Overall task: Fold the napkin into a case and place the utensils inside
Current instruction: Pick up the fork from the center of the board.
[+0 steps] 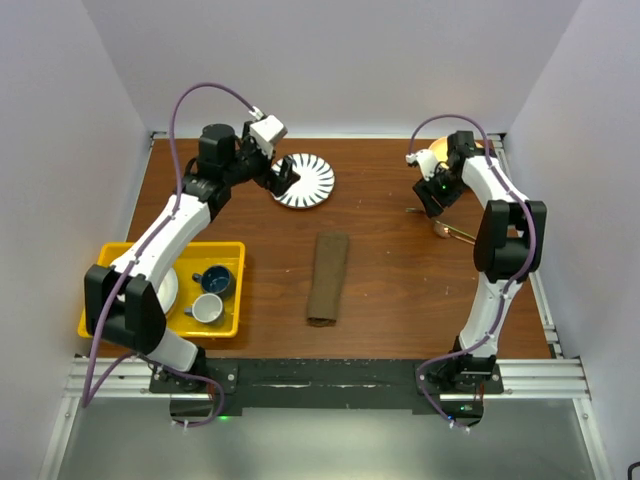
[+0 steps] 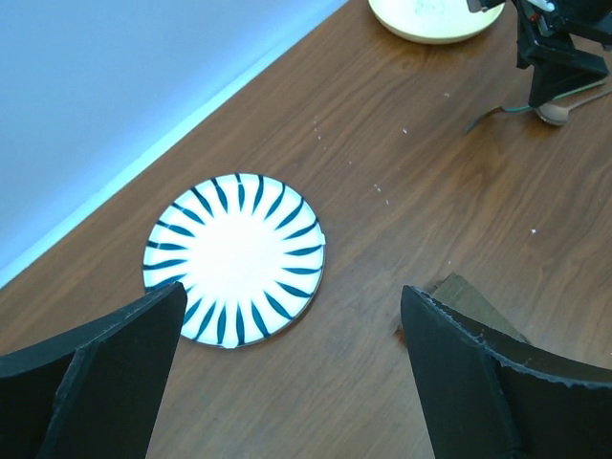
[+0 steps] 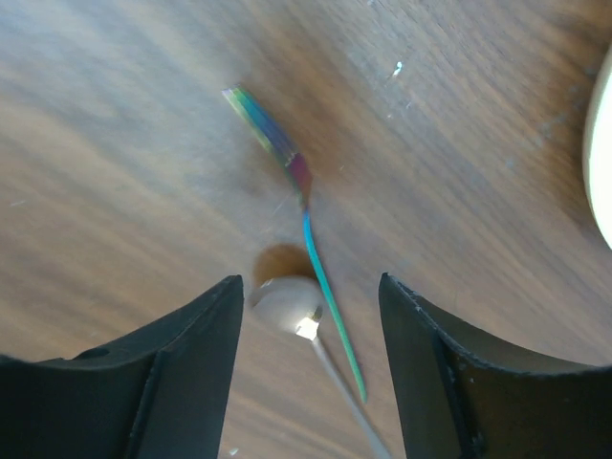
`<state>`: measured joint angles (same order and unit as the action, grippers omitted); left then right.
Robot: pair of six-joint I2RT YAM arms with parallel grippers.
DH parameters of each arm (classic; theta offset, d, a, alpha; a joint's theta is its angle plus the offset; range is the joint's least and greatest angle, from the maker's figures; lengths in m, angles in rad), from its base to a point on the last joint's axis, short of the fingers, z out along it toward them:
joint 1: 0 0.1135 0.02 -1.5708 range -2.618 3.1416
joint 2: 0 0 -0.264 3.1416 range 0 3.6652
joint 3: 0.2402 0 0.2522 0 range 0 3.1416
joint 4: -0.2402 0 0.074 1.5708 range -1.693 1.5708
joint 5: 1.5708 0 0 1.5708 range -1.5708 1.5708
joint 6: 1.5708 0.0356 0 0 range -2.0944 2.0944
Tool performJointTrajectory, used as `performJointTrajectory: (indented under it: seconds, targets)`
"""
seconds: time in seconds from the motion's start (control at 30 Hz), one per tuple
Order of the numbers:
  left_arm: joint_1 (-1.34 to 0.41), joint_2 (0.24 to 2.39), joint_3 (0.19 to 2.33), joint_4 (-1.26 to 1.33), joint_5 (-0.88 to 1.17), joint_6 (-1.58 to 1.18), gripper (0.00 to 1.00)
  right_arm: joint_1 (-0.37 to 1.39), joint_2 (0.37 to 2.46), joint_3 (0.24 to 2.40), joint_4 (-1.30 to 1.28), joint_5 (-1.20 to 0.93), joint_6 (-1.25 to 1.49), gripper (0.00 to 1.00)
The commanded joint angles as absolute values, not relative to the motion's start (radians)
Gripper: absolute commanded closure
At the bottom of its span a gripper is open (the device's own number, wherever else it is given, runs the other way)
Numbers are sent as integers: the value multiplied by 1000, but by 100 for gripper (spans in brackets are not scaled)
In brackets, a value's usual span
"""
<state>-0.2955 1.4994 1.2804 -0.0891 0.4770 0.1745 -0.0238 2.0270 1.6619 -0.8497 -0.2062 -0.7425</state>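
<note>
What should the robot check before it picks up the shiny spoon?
1. The napkin is folded into a long narrow case: ok.
2. The right gripper has its fingers open: ok.
3. The spoon sits under the right gripper: ok.
4. The spoon is clear of the rainbow utensil: not ok, they lie side by side, maybe touching.
5. Which end of the case is open: cannot tell.
6. The left gripper is out of the way, open over the striped plate: ok.

Dishes around me on my table
A blue-striped plate sits at the back; on my left, a yellow tray holds a dark blue mug and a white mug.
</note>
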Motion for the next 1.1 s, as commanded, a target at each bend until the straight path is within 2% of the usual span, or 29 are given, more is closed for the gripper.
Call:
performJointTrajectory:
  seconds: [0.0, 0.13, 0.6, 0.73, 0.8, 0.83, 0.87, 1.07]
  targets:
    - [-295, 1552, 1370, -201, 499, 176, 0, -14, 2052, 1732, -815, -178, -773, 41]
    - [-295, 1543, 1339, -207, 517, 172, 1, -8, 2072, 1704, -796, -179, -779, 43]
    - [-291, 1536, 1350, -230, 466, 199, 4, 43, 2161, 1689, -716, -135, -801, 66]
    - [-290, 1537, 1358, -235, 457, 216, 4, 43, 2175, 1704, -742, -149, -815, 84]
    - [-290, 1539, 1359, -236, 457, 218, 4, 43, 2160, 1709, -752, -150, -833, 89]
    - [-290, 1539, 1359, -235, 457, 216, 4, 43, 2151, 1709, -752, -147, -839, 97]
    - [-290, 1542, 1359, -235, 459, 216, 4, 41, 2140, 1709, -749, -143, -844, 100]
    - [-288, 1569, 1400, -261, 427, 216, 0, 37, 2030, 1785, -724, -91, -907, 100]
